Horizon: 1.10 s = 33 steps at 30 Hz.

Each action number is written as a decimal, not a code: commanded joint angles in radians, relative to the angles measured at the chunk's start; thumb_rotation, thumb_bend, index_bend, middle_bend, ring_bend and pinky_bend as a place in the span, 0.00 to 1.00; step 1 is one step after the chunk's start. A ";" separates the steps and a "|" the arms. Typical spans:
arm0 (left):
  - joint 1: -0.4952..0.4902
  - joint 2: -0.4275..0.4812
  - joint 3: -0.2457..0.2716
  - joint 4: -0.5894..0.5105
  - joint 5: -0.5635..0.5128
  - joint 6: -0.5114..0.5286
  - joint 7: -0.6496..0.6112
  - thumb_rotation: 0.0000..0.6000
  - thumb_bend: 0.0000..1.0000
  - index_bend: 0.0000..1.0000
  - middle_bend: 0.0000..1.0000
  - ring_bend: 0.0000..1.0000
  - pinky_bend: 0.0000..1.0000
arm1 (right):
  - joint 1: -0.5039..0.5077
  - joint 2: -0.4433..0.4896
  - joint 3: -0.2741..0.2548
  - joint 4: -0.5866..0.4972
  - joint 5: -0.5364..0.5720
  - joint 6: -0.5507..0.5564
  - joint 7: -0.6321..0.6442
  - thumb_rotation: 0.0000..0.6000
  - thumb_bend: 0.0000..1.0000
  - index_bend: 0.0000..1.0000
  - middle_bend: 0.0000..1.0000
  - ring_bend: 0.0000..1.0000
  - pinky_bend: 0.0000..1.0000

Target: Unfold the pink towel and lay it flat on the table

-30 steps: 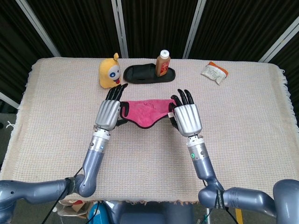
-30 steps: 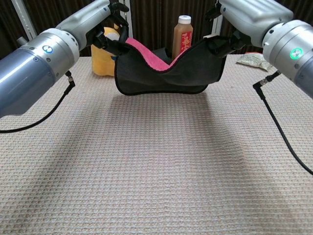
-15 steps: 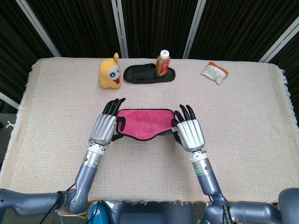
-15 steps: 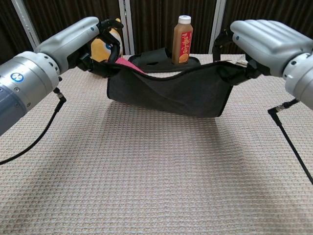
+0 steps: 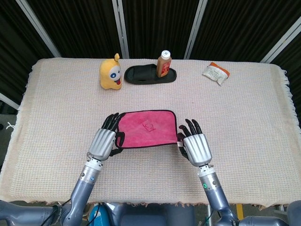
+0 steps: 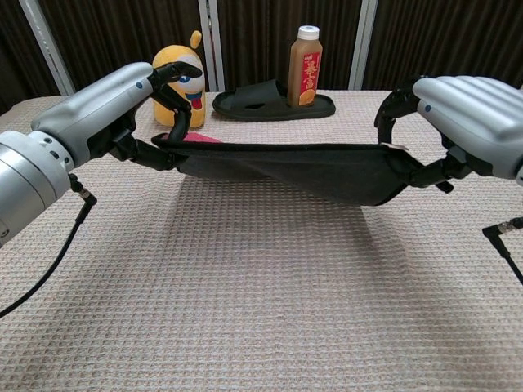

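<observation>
The pink towel point(image 5: 146, 128) with a black border hangs stretched out between my two hands, above the table's middle. Its dark underside point(image 6: 319, 170) shows in the chest view, sagging toward the right and clear of the cloth below. My left hand point(image 5: 104, 141) pinches the towel's left edge, my right hand point(image 5: 195, 146) pinches the right edge. In the chest view the left hand point(image 6: 122, 114) and right hand point(image 6: 466, 122) sit at about the same height.
A yellow plush toy point(image 5: 110, 73) stands at the back left. Behind centre, a black tray point(image 5: 143, 76) carries a brown bottle point(image 5: 163, 63). A small snack packet point(image 5: 216, 73) lies at the back right. A woven beige cloth point(image 5: 254, 122) covers the table.
Both hands have drawn toward the table's near side and lowered, spreading apart. The towel went from a drooping fold to a nearly flat, stretched sheet with its pink face up.
</observation>
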 commanded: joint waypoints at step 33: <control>0.083 -0.053 0.049 0.058 0.035 -0.096 -0.006 1.00 0.53 0.68 0.04 0.00 0.00 | -0.090 -0.099 -0.040 0.059 -0.050 -0.111 0.006 1.00 0.50 0.68 0.31 0.13 0.13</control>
